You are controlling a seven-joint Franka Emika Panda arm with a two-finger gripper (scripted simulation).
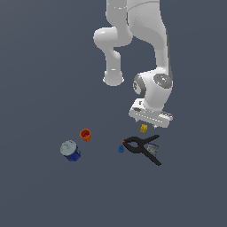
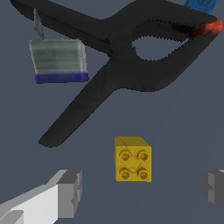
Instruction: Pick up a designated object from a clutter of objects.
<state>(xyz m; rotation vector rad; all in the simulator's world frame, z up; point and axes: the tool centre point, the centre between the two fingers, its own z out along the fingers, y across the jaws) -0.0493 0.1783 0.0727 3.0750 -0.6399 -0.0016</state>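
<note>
Hovering low over the floor, the gripper [image 2: 140, 190] has its two fingers [image 2: 70, 192] spread wide apart with nothing between them. In the wrist view the yellow block [image 2: 133, 159] sits just ahead of the line joining the fingertips, roughly centred in the gap though a touch nearer one finger than the other. It is close to a cube, studs up, so it has no real long axis; its flat side faces look about square to the fingers, which should suit a straight pinch.

In the exterior view the gripper [image 1: 150, 119] hangs right above the block [image 1: 143, 128], which peeks out just under the hand, toward that view's left edge of it. My judgement is that the coming move is a short descent with a slight forward nudge, then a close.

Just beyond the block lies the black spring clamp [image 2: 118, 57], apart from it but near enough that one handle could be brushed on an overshoot. Between the clamp's handles is the small pale box [image 2: 57, 60], and past the clamp is the tiny blue piece [image 1: 121, 149]. Well apart, toward the exterior view's left, stand the orange cup [image 1: 85, 135] and the blue-and-white can [image 1: 70, 150].
</note>
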